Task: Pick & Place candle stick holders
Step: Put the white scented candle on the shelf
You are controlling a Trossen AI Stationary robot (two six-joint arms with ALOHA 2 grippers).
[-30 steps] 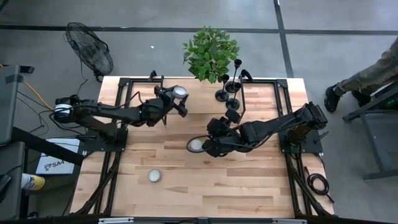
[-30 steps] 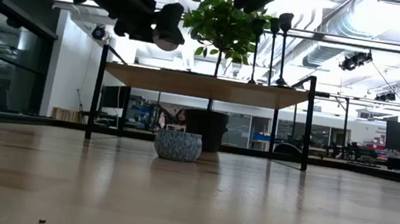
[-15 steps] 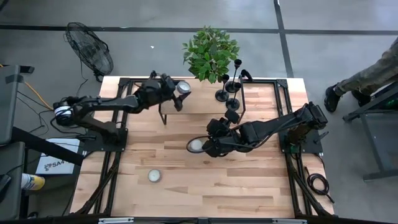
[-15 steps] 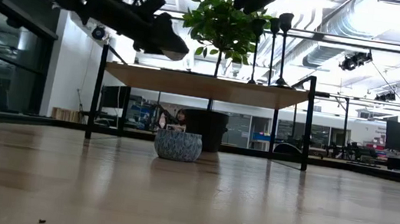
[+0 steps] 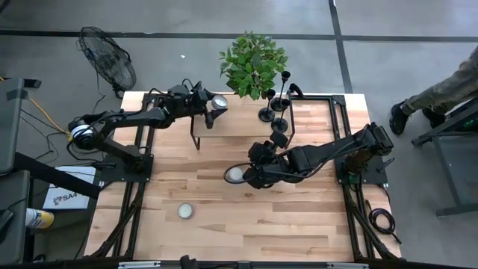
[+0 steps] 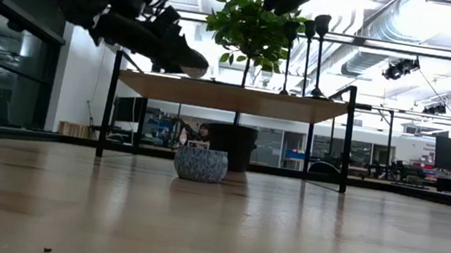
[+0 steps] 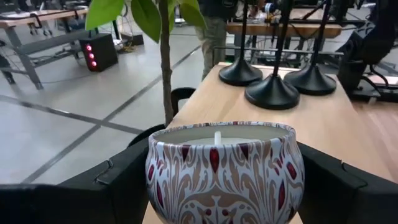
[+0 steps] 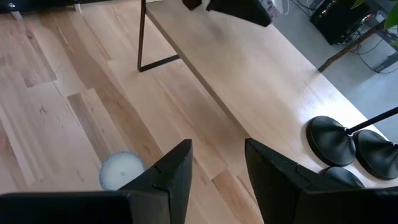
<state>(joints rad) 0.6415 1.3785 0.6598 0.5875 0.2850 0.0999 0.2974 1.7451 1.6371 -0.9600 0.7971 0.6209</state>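
Observation:
Three black candle stick holders [image 5: 275,113] stand on their round bases [image 7: 272,93] at the right end of a raised wooden shelf [image 5: 239,123]. My left gripper [image 5: 217,104] is over the shelf's far left part, pointing along it toward them, shut on a patterned candle tin [image 7: 224,168]. In the low view the left gripper [image 6: 179,50] hangs just above the shelf top. My right gripper [image 8: 214,165] is open over the table in front of the shelf, with nothing between its fingers and a white candle [image 5: 234,175] just beside it. My left gripper pinches the candle tin's round side wall [image 7: 155,180] between its two fingers [image 7: 118,186], one on each opposite side. The fingers come in nearly level from the table's left. The tin sits upright with its wick up; its underside is out of frame.
A potted plant [image 5: 252,63] stands at the far edge behind the shelf, its stem [image 7: 165,68] close to the tin. A second white candle [image 5: 185,211] lies near the front left. A person [image 5: 441,90] stands beyond the table's right edge.
My left arm has swung toward the table's far edge, and its gripper has turned from slanting to pointing right along the shelf. The candle tin has stayed in its fingers and come a little lower, closer to the shelf top.

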